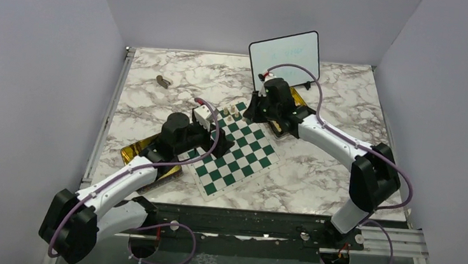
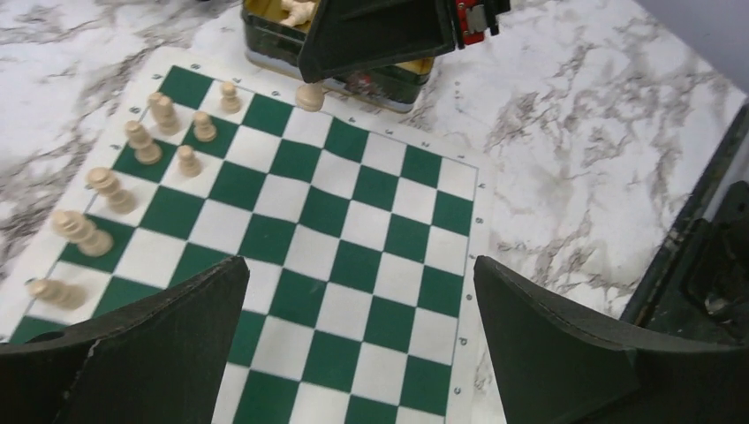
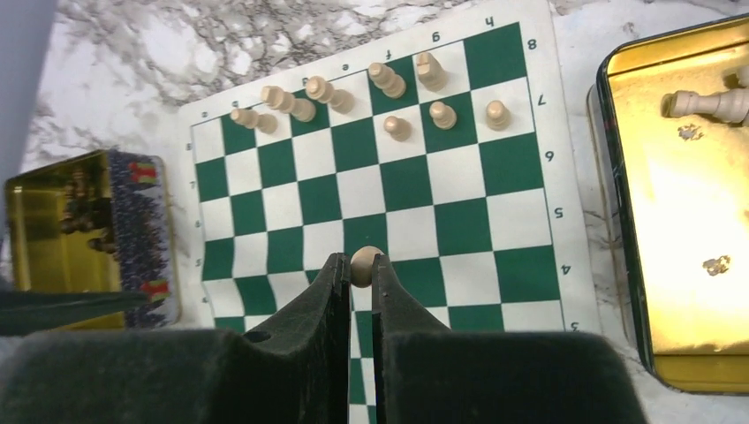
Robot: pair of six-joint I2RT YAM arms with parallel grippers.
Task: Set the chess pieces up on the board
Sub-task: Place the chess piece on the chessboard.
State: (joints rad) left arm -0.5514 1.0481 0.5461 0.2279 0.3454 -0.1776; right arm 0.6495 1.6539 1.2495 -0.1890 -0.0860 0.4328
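Note:
The green and white board [image 1: 241, 161] lies between the two arms. Several pale chess pieces [image 3: 389, 79] stand in its two end rows, and the left wrist view shows them along the board's left side [image 2: 106, 190]. My right gripper [image 3: 359, 256] is shut on the round head of a pale pawn [image 3: 364, 267]. In the left wrist view that pawn [image 2: 309, 95] hangs at the board's far edge; it is held clear of the board. My left gripper [image 2: 359, 265] hangs open over the middle squares [image 2: 353, 265] with nothing between its fingers.
A gold tin [image 3: 671, 221] holding pale pieces [image 3: 707, 102] sits just off the board beside the right arm. A second tin [image 3: 88, 230] with dark pieces sits by the left arm. A small whiteboard [image 1: 286, 53] stands at the back, and a small dark object [image 1: 163, 81] lies at the far left.

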